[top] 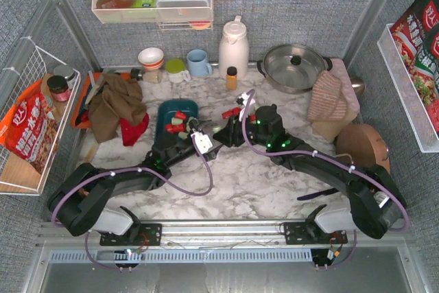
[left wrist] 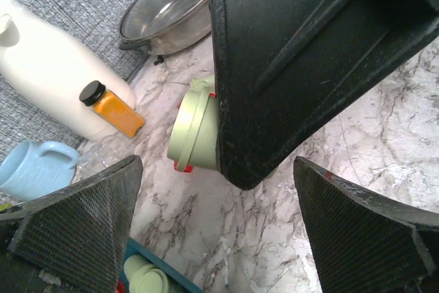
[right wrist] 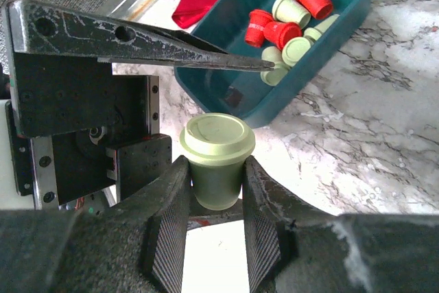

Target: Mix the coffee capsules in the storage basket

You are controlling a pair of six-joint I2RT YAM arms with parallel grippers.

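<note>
The dark teal storage basket (top: 171,109) stands left of the table's middle and holds several red and mint green coffee capsules (right wrist: 288,22). My right gripper (right wrist: 215,169) is shut on one mint green capsule (right wrist: 216,149), held upright just off the basket's near wall (right wrist: 288,94). In the left wrist view that capsule (left wrist: 194,132) shows beside the right finger. My left gripper (left wrist: 216,186) is open and empty over bare marble, a basket corner (left wrist: 161,269) below it. In the top view both grippers, left (top: 197,134) and right (top: 230,127), meet right of the basket. Red capsules (top: 232,112) lie beside them.
A white thermos (top: 233,49), an amber bottle (top: 231,77), a blue mug (top: 199,63) and a lidded pot (top: 293,66) stand at the back. A brown cloth (top: 113,104) and a red cloth (top: 134,130) lie left of the basket. A folded towel (top: 333,97) lies right.
</note>
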